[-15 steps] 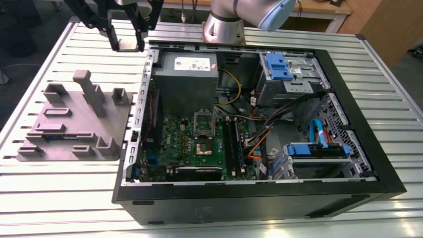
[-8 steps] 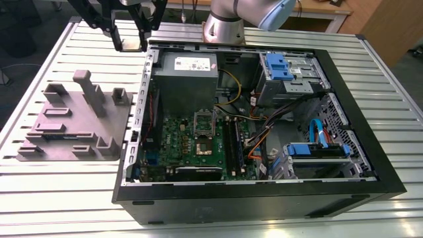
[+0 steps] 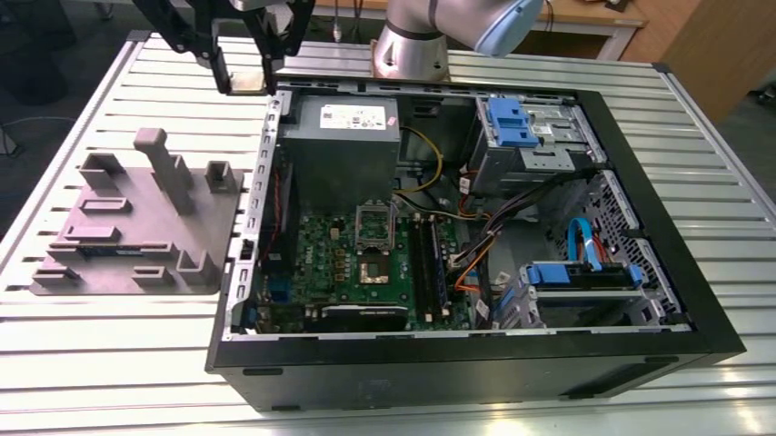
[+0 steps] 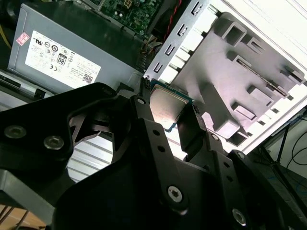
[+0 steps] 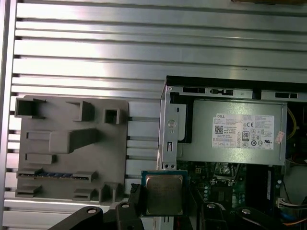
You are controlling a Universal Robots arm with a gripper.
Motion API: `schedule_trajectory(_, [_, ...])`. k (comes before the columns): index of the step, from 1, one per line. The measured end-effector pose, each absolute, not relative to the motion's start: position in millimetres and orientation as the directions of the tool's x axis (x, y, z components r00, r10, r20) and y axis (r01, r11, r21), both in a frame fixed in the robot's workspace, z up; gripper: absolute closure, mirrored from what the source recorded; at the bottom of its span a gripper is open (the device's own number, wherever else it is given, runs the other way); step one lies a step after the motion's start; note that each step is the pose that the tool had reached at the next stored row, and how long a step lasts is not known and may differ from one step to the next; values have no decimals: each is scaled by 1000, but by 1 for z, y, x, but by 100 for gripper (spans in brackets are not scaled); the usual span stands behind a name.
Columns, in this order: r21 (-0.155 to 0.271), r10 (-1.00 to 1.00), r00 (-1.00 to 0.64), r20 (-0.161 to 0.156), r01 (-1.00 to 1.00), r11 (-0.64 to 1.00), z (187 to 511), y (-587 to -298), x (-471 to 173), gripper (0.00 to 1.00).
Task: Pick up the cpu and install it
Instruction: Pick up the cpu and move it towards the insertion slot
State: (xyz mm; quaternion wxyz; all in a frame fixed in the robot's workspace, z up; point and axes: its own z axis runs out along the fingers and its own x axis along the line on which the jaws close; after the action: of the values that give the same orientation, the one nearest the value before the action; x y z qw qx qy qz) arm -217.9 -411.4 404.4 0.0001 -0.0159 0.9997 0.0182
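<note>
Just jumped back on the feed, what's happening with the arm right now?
The arm's black claw is shut on the small square silver-topped cpu, holding it in the air by the corner of the open black computer case, near the grey power-supply box. The grey moulded parts holder sits beside the case. The chip is not yet on the green motherboard.
</note>
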Motion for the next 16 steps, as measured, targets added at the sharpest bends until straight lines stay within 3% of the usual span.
schedule_trajectory(16, [36, -32, -999, -1, -32, 999, 404, -411, -206, 53])
